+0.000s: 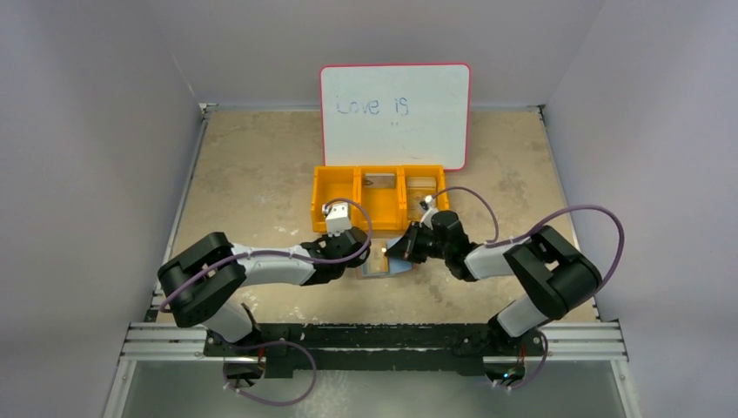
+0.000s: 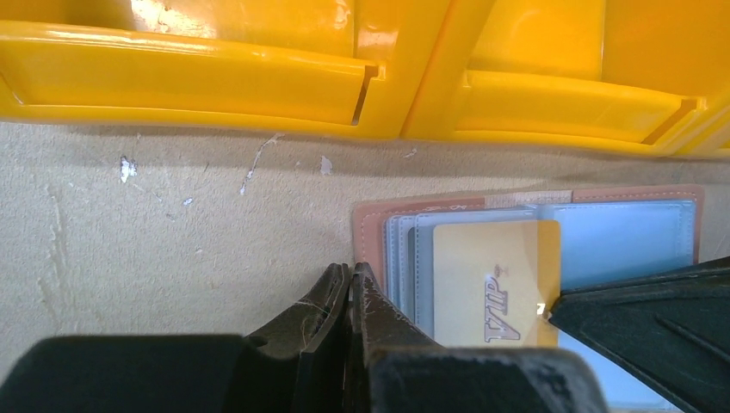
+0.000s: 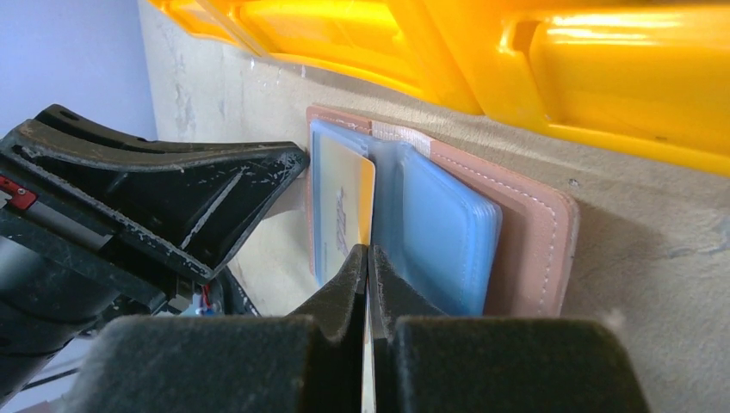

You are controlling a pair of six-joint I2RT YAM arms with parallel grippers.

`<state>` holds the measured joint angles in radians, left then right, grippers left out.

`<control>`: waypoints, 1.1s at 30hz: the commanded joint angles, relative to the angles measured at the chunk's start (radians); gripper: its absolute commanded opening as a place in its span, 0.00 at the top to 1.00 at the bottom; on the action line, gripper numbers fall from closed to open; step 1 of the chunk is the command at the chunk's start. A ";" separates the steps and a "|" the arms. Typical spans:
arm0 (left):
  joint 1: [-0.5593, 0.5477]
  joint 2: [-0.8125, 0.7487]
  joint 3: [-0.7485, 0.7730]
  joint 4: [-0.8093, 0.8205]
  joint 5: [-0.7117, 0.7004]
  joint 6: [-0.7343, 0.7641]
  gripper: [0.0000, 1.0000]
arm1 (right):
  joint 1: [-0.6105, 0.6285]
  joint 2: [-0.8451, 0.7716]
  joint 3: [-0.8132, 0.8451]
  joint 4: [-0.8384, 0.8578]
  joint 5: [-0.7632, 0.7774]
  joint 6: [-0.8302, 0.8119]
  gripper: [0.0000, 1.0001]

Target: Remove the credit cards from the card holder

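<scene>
The card holder lay on the worktop at the three-compartment tray's 6 o'clock, with the whiteboard at the tray's 12. The left gripper sat at the holder's 9 o'clock and the right gripper at its 3.

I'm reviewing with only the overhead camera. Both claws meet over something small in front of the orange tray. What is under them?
Observer: A brown stitched bifold card holder, lying open on the table with its pale blue clear pockets facing up.
Operator: Is any card showing?
Observer: Yes, a gold plastic card printed VIP. Most of it sits under clear plastic, with a strip along one edge exposed.
Operator: Is the right claw touching that card?
Observer: The right claw is shut at that exposed edge. The card's edge runs into the seam between its fingers, so it appears pinched.
</scene>
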<state>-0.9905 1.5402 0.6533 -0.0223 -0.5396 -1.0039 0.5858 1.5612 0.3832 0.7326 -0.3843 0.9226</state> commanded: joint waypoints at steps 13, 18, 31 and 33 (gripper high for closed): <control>-0.004 -0.031 -0.024 -0.035 0.018 -0.005 0.92 | -0.037 -0.010 -0.002 -0.041 -0.036 -0.055 1.00; -0.003 -0.084 -0.025 -0.022 0.011 0.006 0.72 | -0.038 0.004 -0.006 -0.022 -0.034 -0.043 1.00; -0.003 -0.041 -0.032 0.119 0.143 0.075 0.59 | -0.038 0.004 -0.010 -0.006 -0.033 -0.034 1.00; -0.004 -0.029 -0.027 0.096 0.137 0.066 0.59 | -0.038 0.004 -0.010 -0.004 -0.033 -0.033 0.99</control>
<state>-0.9905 1.4899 0.6071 0.0601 -0.4244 -0.9463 0.5495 1.5589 0.3622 0.7059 -0.4110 0.8963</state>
